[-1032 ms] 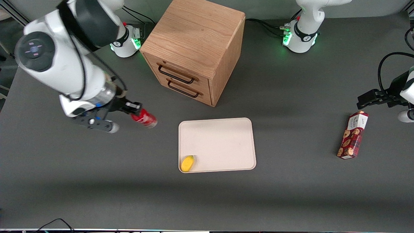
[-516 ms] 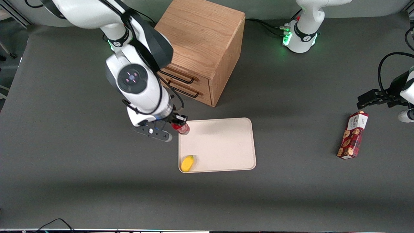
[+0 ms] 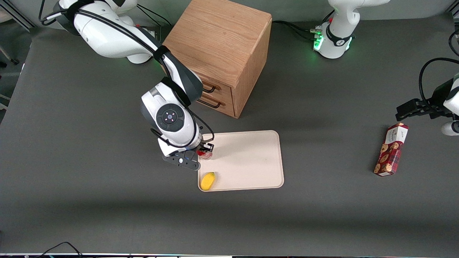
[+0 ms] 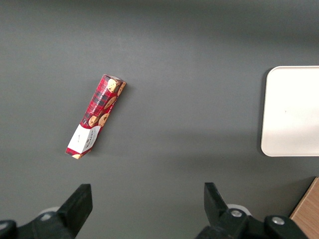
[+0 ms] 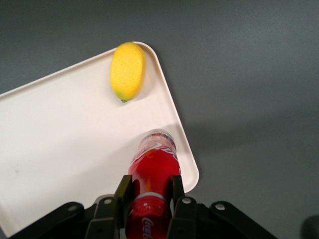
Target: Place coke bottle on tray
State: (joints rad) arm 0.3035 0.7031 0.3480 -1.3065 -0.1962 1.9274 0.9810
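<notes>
- Gripper [image 5: 149, 196]: fingers closed against both sides of the coke bottle [image 5: 153, 172], gripping the upper body just below the cap end; base points down toward the tray [image 5: 60, 144].
- Location: bottle held over the tray's edge nearest the working arm — whether the base touches the surface cannot be told. In the front view only a red sliver [image 3: 205, 154] shows under the wrist.
- Yellow fruit [image 5: 128, 70] lies in a tray corner, apart from the bottle.
- Handling judgement: small, rigid, light plastic; glossy label likely slippery — a mid-body pinch across the round section suits it.
- Risk: narrow base, may topple when let go.
</notes>
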